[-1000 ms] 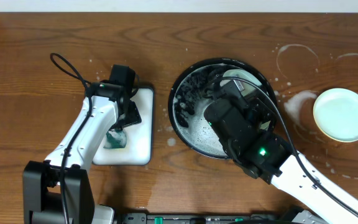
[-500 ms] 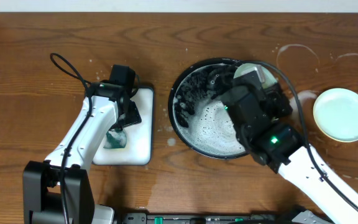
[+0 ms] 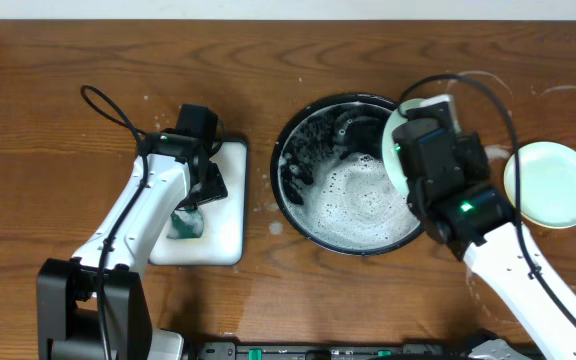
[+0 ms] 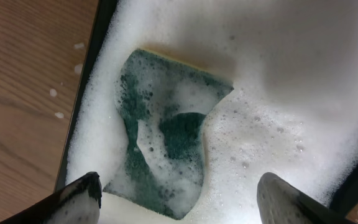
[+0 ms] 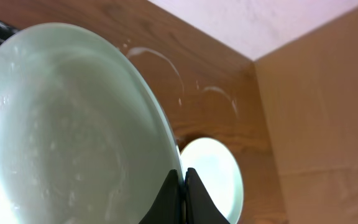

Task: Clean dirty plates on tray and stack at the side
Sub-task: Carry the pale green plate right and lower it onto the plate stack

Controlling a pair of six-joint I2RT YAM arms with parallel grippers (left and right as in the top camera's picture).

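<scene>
My right gripper [image 5: 180,183] is shut on the rim of a wet pale mint plate [image 5: 61,124] and holds it tilted, off the table. In the overhead view this plate [image 3: 398,140] is above the right rim of the black tray [image 3: 280,165], which holds suds. A second mint plate [image 3: 551,184] lies on the bare wood at the right; it also shows in the right wrist view [image 5: 213,177]. No yellow plate shows. My left gripper [image 4: 179,193] is open over the green sponge [image 4: 160,130].
The sponge lies in foam in a white rectangular dish [image 3: 223,200] left of the tray. Whitish soapy rings [image 3: 478,95] mark the wood at the far right. A black cable [image 3: 108,110] loops off the left arm.
My right arm has lifted the mint plate out of the tray and carried it right, toward the plate on the table. The left arm has not moved.
</scene>
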